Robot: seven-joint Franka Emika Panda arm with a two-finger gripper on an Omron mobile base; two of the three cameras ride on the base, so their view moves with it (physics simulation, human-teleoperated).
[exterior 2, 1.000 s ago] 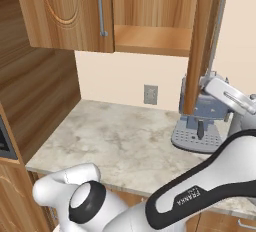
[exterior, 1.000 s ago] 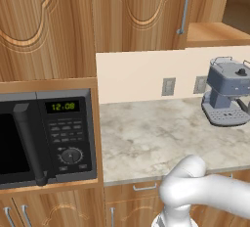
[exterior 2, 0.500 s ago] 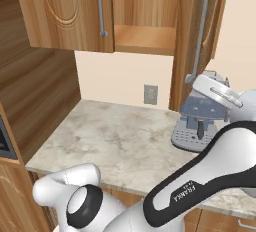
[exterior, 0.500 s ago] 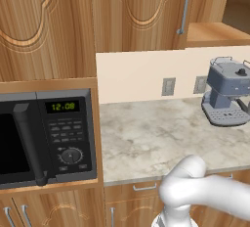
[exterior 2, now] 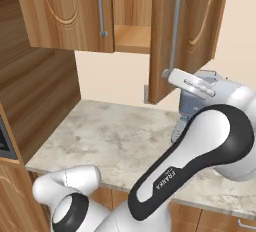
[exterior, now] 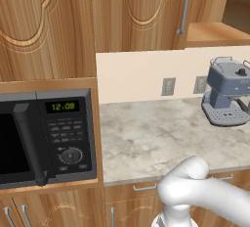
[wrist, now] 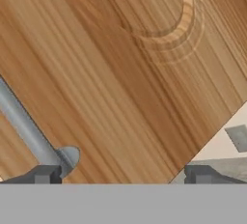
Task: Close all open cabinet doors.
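Swinging partway out from the upper cabinet: open door (exterior 2: 192,31), hinged at its right edge, carved arch facing outward, silver handle (exterior 2: 174,26) near its free left edge. Behind it, bare shelf (exterior 2: 131,38) showing in the gap. Next door to the left (exterior 2: 62,11) shut flush. Hand of the arm pressed up against the lower part of the open door, just beside the handle's bottom end. Close wood grain ahead of the hand camera, handle (wrist: 29,131) slanting across the lower left, gripper (wrist: 120,174) with fingertips (wrist: 46,174) spread wide and nothing between them. Coffee machine (exterior: 227,96) on the marble counter (exterior: 156,138), below the open compartment. Black microwave (exterior: 46,135) set into the left column, door shut.
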